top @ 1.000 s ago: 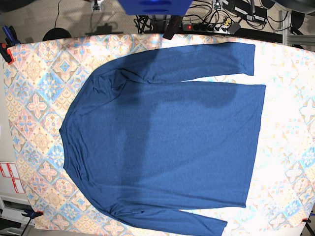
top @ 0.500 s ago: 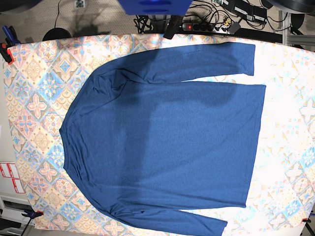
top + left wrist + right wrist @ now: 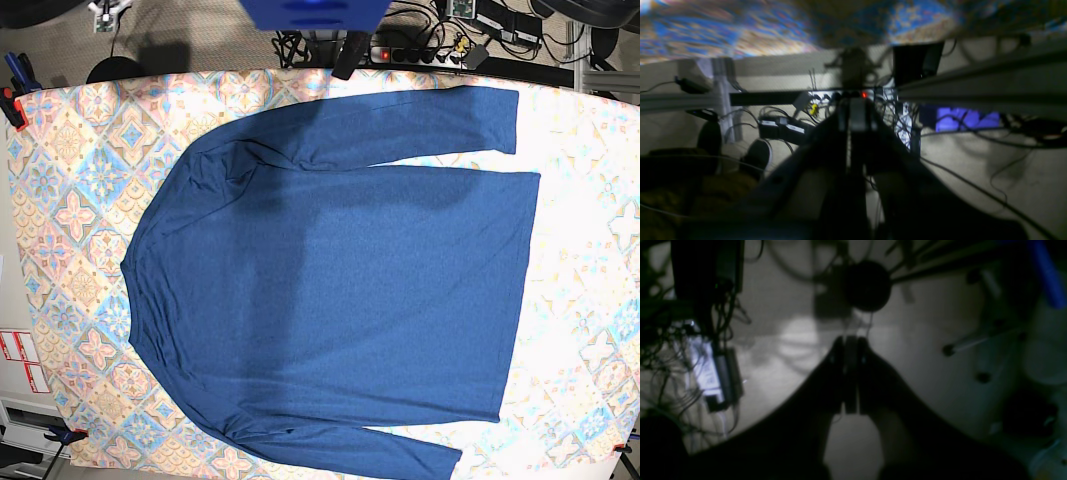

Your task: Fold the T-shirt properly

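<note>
Lying flat on the patterned tablecloth (image 3: 70,200), the T-shirt (image 3: 340,280) is spread out with neckline toward the base view's left and both sleeves stretched rightward. Off the table, the left gripper (image 3: 853,113) and right gripper (image 3: 850,350) are each clenched on nothing, above floor and cables (image 3: 973,190).

The dark navy long-sleeved T-shirt (image 3: 340,300) lies flat and unfolded before me on the pastel patterned tablecloth (image 3: 70,190), both sleeves stretched along its body.
</note>
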Tool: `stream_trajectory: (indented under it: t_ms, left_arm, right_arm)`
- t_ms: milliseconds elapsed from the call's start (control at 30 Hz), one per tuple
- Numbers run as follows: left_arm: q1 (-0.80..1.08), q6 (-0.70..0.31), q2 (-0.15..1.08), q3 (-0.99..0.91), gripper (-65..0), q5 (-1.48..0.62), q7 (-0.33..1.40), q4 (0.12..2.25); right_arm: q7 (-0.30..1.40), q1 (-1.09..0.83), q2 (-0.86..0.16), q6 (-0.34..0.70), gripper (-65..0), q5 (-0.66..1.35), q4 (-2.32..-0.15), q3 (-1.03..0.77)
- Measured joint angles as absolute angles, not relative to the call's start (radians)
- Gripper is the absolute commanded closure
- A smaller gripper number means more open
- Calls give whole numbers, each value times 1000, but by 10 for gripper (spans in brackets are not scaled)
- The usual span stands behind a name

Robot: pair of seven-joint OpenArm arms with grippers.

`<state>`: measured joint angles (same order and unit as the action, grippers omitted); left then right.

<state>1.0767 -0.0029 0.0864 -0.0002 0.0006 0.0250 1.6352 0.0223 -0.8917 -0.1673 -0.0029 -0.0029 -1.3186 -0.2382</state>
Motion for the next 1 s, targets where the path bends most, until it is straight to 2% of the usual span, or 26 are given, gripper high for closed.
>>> stream_trajectory:
  t_ms: [200, 300, 433, 533, 633, 833, 1000]
  left_arm:
    - [1089, -3, 86, -2, -2, 1, 19, 1772]
    - [1089, -1, 86, -24, -4, 0, 28, 1813]
    - [1047, 1, 86, -75, -72, -12, 97, 1842]
    - [1015, -1, 86, -105, -138, -110, 124, 1844]
    - [997, 4, 86, -117, -171, -222, 128, 1845]
    - [961, 7, 86, -151, -185, -436, 131, 1838]
    - [904, 15, 86, -186, -185, -591, 234, 1831]
  right_arm:
    - [33, -931, -167, 0, -2, -4, -1528, -231]
    - [135, -930, -167, -1, -3, 2, -1612, -231]
    - [255, -931, -167, -3, -5, -1, -1710, -231]
    - [290, -890, -167, 3, -6, 2, -1777, -229]
    - [309, -847, -167, 1, -7, 2, -1808, -229]
    - [386, -794, -166, 3, -12, 4, -1807, -187]
    - [387, -782, -166, -2, -86, 3, -1813, -148]
